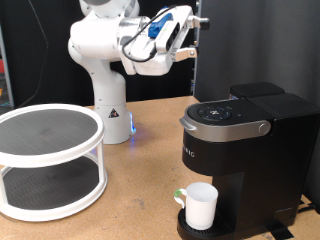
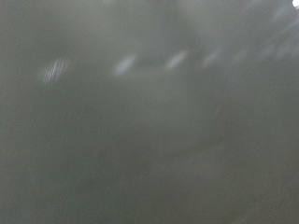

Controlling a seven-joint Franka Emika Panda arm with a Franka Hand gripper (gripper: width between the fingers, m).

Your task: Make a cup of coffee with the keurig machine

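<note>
The keurig machine (image 1: 245, 140) is a large black box at the exterior view's right, its lid down. The cup (image 1: 200, 205), white with a greenish handle, stands on the machine's round drip base under the spout. My gripper (image 1: 187, 35) is raised high at the exterior view's top, well above and behind the machine, pointing toward the right. Nothing shows between its fingers. The wrist view is only a grey blur with a few faint light streaks.
A white two-tier round rack (image 1: 48, 155) with dark mesh shelves stands at the exterior view's left. The white robot base (image 1: 105, 95) is behind it on the wooden table (image 1: 145, 190). A dark panel stands behind the machine.
</note>
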